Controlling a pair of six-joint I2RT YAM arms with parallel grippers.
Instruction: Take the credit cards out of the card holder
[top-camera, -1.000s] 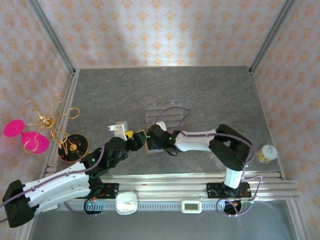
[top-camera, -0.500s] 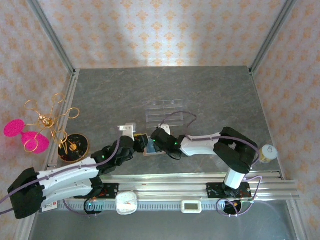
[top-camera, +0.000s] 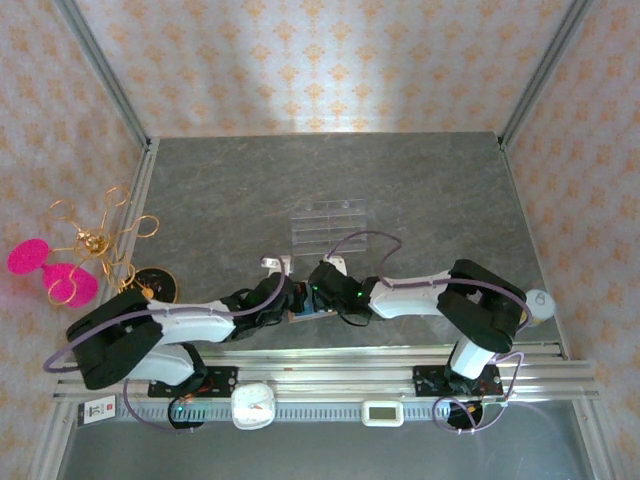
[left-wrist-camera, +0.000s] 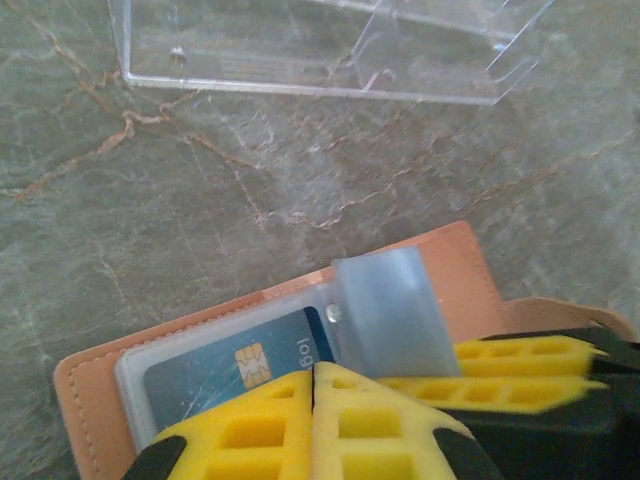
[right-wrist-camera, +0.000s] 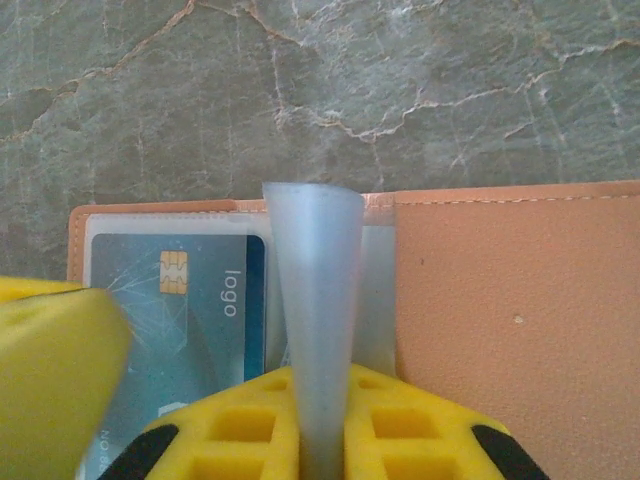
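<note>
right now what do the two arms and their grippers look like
The left arm and right arm have white shells, black joints and a purplish cable along each. The left gripper and right gripper carry yellow finger pads with rectangular cut-outs.

I read card holder (right-wrist-camera: 510, 300): tan-brown leather, pale stitching | pocket flap (right-wrist-camera: 315, 290): translucent grey-blue | credit card (right-wrist-camera: 170, 330): dark blue, gold chip, pale lettering (thin white streaks too) | my left gripper (left-wrist-camera: 314, 372), right gripper (right-wrist-camera: 322, 385): yellow pads | table (right-wrist-camera: 400, 90): grey marble, pale and rusty veins | walls (top-camera: 330, 60): pale pink, orange motifs
</note>
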